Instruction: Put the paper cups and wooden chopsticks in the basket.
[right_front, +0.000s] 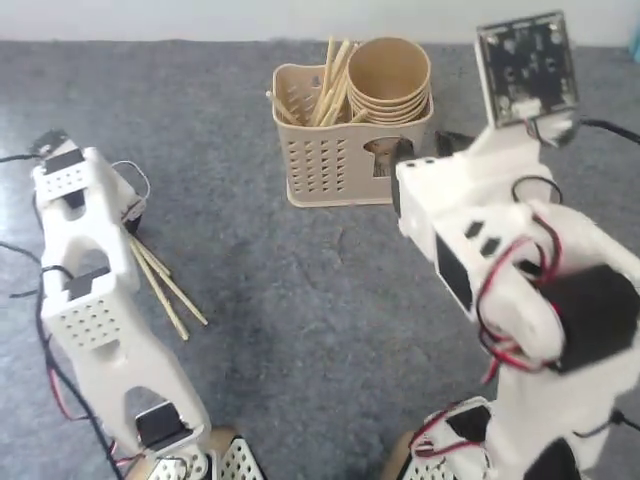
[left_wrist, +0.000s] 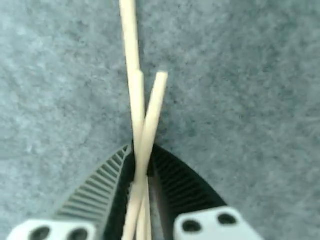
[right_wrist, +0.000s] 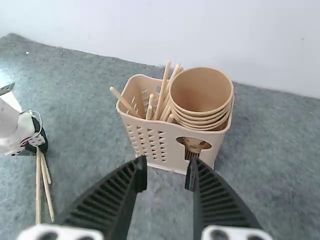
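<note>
Your left end effector (left_wrist: 142, 157) is clenching the wooden chopsticks (left_wrist: 145, 115) lying on the gray surface (left_wrist: 250, 100); your right end effector (right_wrist: 166, 172) is hanging released before the basket (right_wrist: 150, 140), which is holding stacked paper cups (right_wrist: 201, 92).

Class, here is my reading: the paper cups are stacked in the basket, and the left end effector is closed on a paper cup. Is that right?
No. The left end effector is closed on wooden chopsticks, not a cup, as the left wrist view shows. The paper cups are indeed stacked in the basket.
</note>
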